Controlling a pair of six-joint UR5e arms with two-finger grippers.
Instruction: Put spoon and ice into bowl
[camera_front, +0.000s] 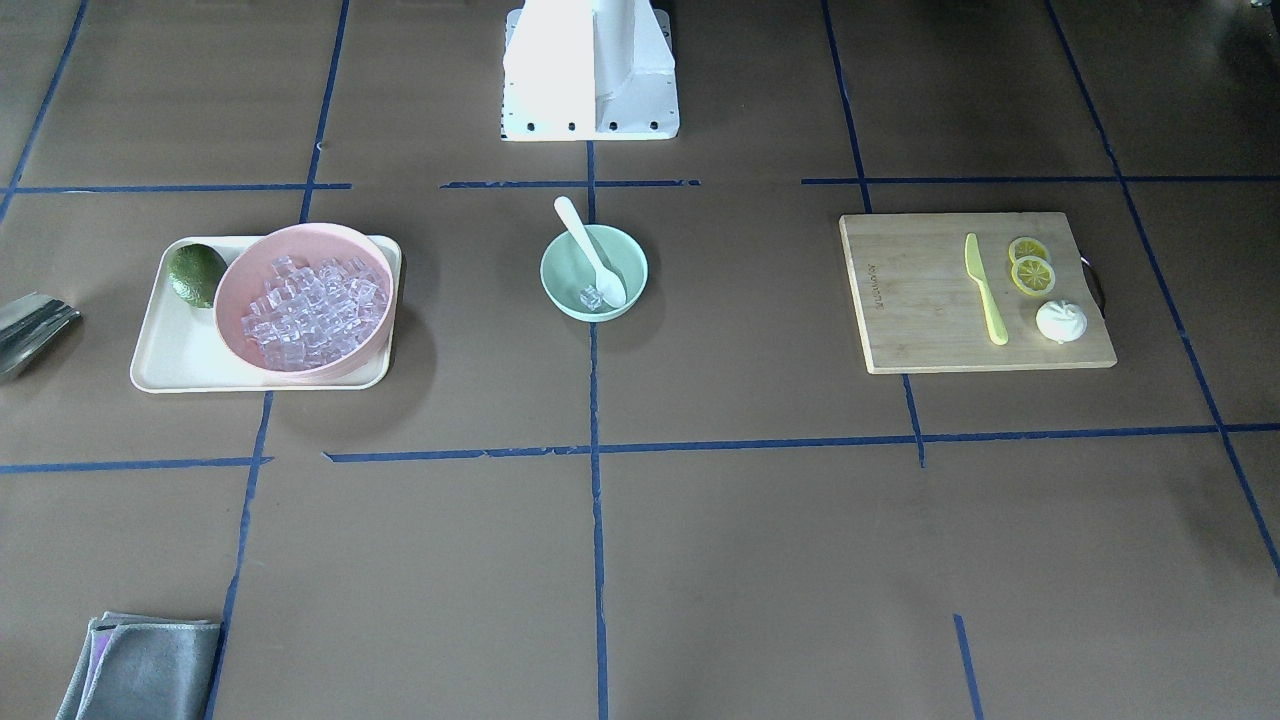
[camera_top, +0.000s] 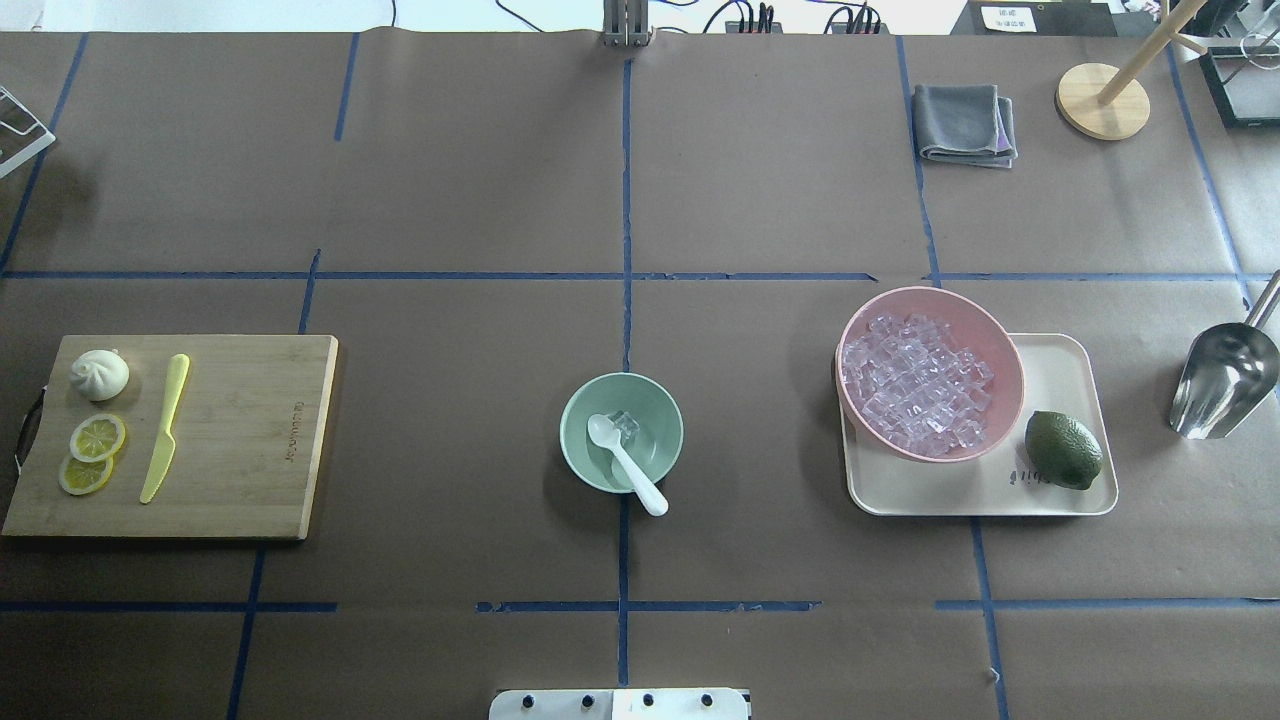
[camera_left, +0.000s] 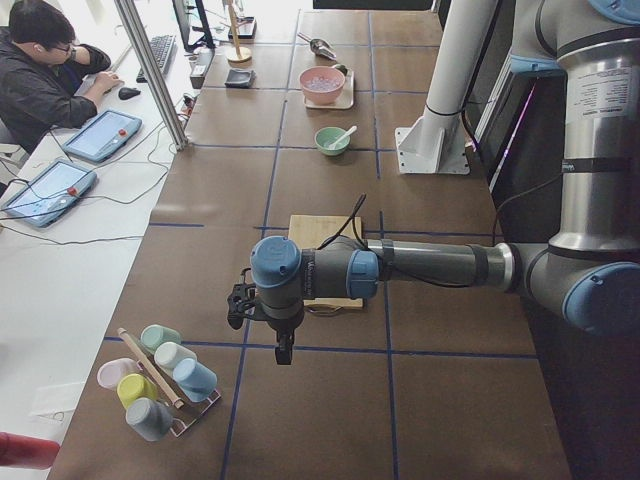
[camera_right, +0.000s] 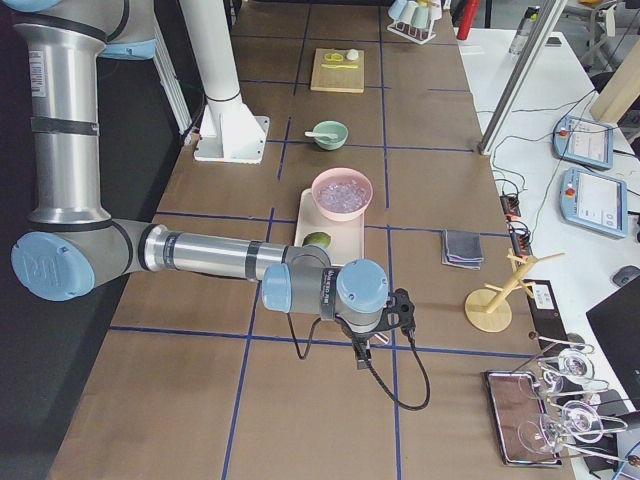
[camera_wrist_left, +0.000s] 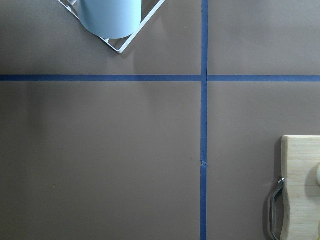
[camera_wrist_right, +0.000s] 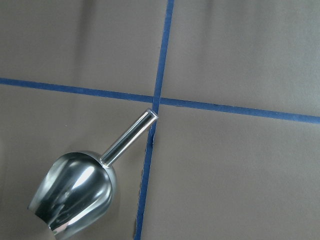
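The left arm (camera_left: 430, 265) and right arm (camera_right: 200, 255) are grey metal tubes joined by rounded housings with light-blue caps. One cap on the right arm bears a pale logo. A thin black cable (camera_right: 400, 406) loops off each wrist. The left gripper (camera_left: 285, 352) and right gripper (camera_right: 360, 355) are small and black. The white pedestal (camera_front: 590, 70) sits on a flanged plate dotted with dark screws.

Bright, even overhead light, soft shadows by tray (camera_front: 165, 362), robot base (camera_front: 590, 70) blown out, scoop (camera_wrist_right: 75, 192) glinting, pics sharp.
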